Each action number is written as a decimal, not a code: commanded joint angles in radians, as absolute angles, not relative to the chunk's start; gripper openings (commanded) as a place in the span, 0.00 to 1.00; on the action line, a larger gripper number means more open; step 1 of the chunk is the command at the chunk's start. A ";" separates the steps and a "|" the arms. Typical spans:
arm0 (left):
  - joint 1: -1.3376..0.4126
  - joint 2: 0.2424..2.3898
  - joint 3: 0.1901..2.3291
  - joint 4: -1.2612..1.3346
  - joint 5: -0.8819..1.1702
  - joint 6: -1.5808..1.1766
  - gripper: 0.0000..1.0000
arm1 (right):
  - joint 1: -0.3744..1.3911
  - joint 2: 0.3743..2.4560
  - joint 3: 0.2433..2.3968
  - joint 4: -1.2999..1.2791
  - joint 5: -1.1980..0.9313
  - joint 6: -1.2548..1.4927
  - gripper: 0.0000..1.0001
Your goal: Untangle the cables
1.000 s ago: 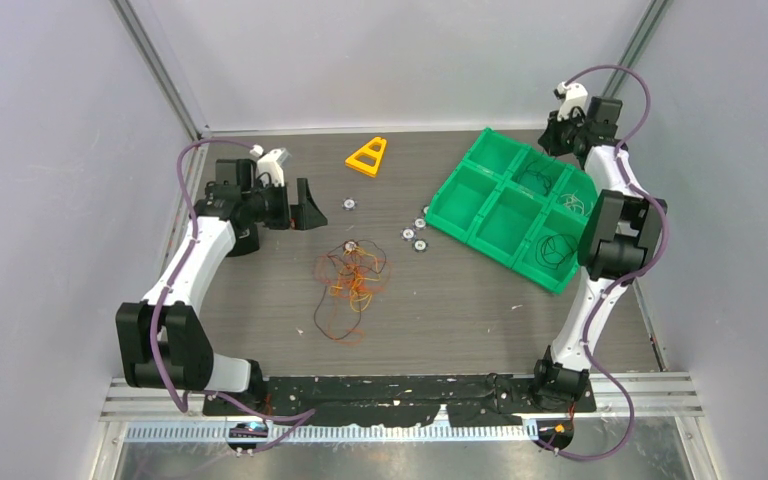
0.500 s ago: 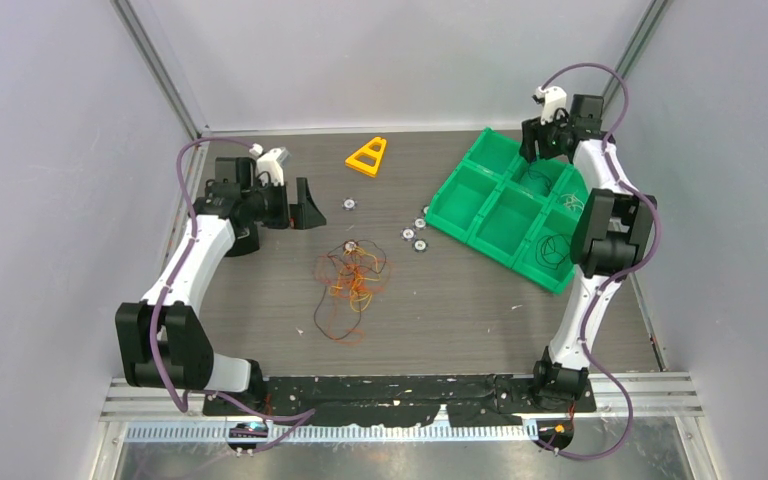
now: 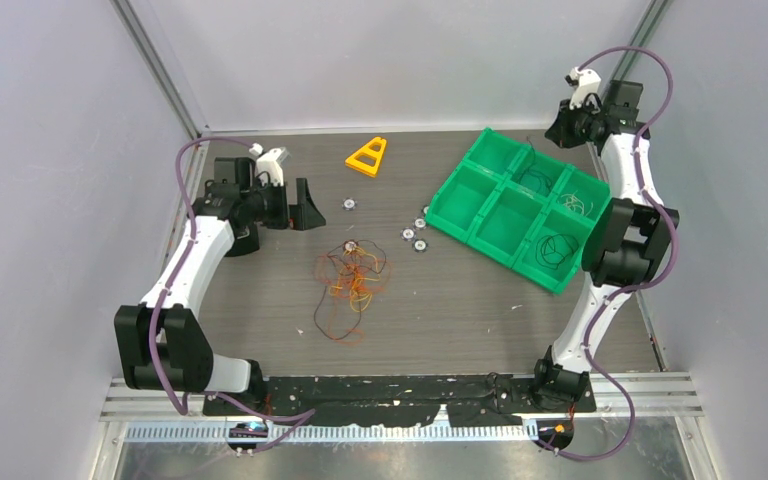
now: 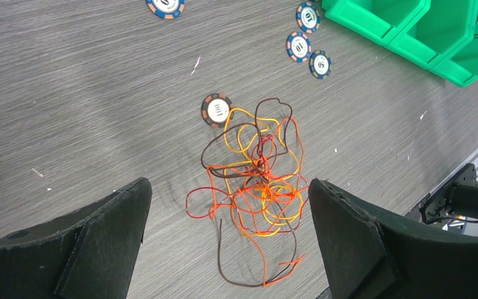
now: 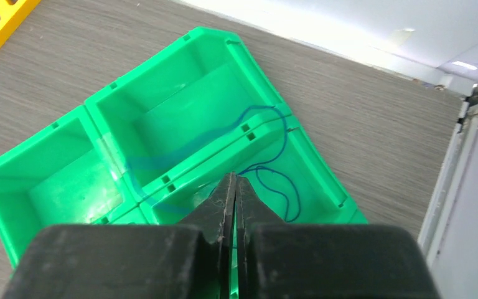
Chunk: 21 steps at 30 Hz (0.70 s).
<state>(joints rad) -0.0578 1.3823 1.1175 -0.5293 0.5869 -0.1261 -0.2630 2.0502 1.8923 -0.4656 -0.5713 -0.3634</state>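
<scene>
Left wrist: cables (image 4: 261, 165), orange-red-brown, seemingly knotted.

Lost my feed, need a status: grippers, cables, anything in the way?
Left gripper open above the knotted cables. Right gripper shut over green bin, thin blue wire at its tips. Poker chip at tangle's edge.

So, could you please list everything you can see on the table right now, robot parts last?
cable tangle: one, orange, red, yellow and brown, table centre
separate wires: three, two dark or blue, one pale, inside bin compartments
bin: one, green, six compartments, right side
poker chips: six, five blue-rimmed, one brown-rimmed, scattered near tangle and bin
triangle: one, yellow, far edge
table: one, grey wood grain
arms: two, white and black, near corners
left pincer: one, black, open, far left
right pincer: one, black, shut, above the bin
</scene>
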 commanded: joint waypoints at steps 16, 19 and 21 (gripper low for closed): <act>-0.061 1.362 1.141 -0.543 0.605 -0.094 1.00 | -0.154 2.020 1.942 -0.491 -0.536 -0.220 0.58; -0.062 1.372 1.157 -0.551 0.604 -0.095 1.00 | -0.106 2.068 1.978 -0.499 -0.441 -0.231 0.58; -0.062 1.374 1.166 -0.561 0.601 -0.088 1.00 | -0.087 2.094 2.008 -0.538 -0.431 -0.282 0.58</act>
<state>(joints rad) -0.0578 1.3800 1.1187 -0.5476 0.5873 -0.1001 -0.1307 2.0583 1.9423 -0.5323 -0.5247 -0.2371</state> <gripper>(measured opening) 0.994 0.578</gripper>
